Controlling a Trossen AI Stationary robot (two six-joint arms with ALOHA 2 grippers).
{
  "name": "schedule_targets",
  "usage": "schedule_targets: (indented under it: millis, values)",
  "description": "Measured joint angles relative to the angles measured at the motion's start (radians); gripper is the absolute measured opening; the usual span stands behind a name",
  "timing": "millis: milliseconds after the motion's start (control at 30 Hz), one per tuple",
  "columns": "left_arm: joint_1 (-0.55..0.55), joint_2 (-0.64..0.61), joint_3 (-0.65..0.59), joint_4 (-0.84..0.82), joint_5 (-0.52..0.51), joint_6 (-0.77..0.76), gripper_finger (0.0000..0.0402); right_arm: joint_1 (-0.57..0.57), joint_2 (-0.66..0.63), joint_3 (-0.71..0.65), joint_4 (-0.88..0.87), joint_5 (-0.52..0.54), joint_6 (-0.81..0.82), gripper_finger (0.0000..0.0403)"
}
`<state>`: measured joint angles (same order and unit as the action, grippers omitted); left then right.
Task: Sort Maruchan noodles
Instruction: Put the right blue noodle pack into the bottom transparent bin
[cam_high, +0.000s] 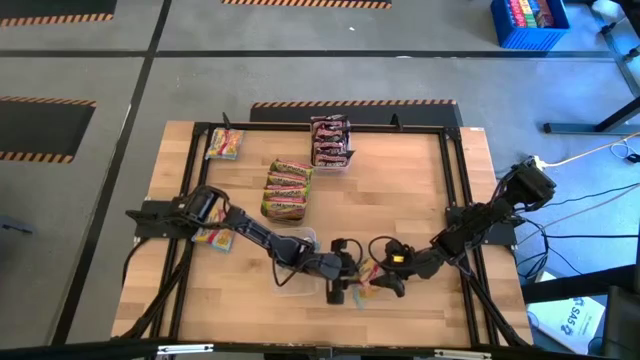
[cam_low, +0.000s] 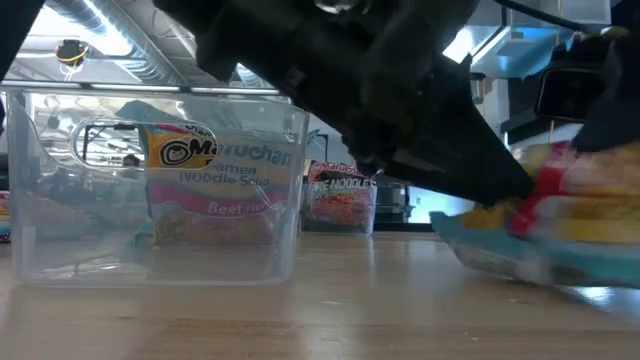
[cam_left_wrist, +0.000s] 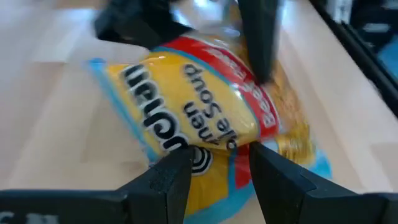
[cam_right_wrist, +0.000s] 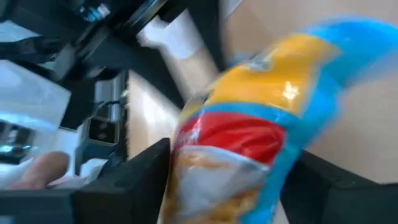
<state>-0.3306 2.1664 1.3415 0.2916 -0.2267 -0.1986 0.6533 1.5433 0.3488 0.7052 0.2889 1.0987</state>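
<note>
- Near the front edge of the wooden table (cam_high: 400, 200), between the two grippers: a yellow noodle packet (cam_high: 366, 272) with a red band and blue edging, printed with Ramen Noodle Soup lettering, lying tilted and partly lifted in the low view (cam_low: 560, 215).
- Left gripper (cam_high: 338, 283) beside that packet, its two dark fingers (cam_left_wrist: 168, 177) straddling the packet's near end with the wrapper showing in the gap; whether pinching it or merely around it: cannot tell.
- Right gripper (cam_high: 385, 280) on the packet's other side, fingers (cam_right_wrist: 134, 168) spread wide on either flank of the wrapper; real grip or loose: cannot tell.
- Just behind the left gripper, toward the left: a clear plastic tray (cam_low: 290, 150) standing on the table; a yellow-pink Maruchan beef packet (cam_low: 210, 175) seen through its walls, whether inside it or behind it cannot be told.
- At the left edge of the table, under the left arm: another yellow-pink packet (cam_high: 213, 238).
- Mid-table: a row of green-and-orange packets (cam_high: 287, 190) stacked together.
- Farther back, near the rear edge: a group of dark brown-red packets (cam_high: 330, 141).
- Far left rear corner: one more yellow-pink packet (cam_high: 224, 144).
- Beyond the table, on the floor at far right: a blue crate (cam_high: 528, 22).
</note>
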Motion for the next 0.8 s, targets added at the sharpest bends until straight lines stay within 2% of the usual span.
schedule_targets:
  millis: [200,367,567,800]
  values:
    - [0.005,-0.004,0.0,0.012,-0.024,0.002,0.0154,0.002,-0.001,-0.001,-0.025,0.011,0.004,0.0172]
    - [-0.008,-0.046,0.0,-0.053,-0.03,0.002,0.0154,0.002,-0.001,0.001,-0.028,0.024,-0.013,0.016]
    - [-0.046,-0.187,0.004,-0.3,-0.106,0.021,0.0154,0.002,-0.001,0.009,-0.009,0.02,-0.035,0.0156]
    - [-0.119,-0.347,0.003,-0.596,-0.15,-0.035,0.0154,0.01,-0.001,0.113,-0.01,-0.003,-0.22,0.0125]
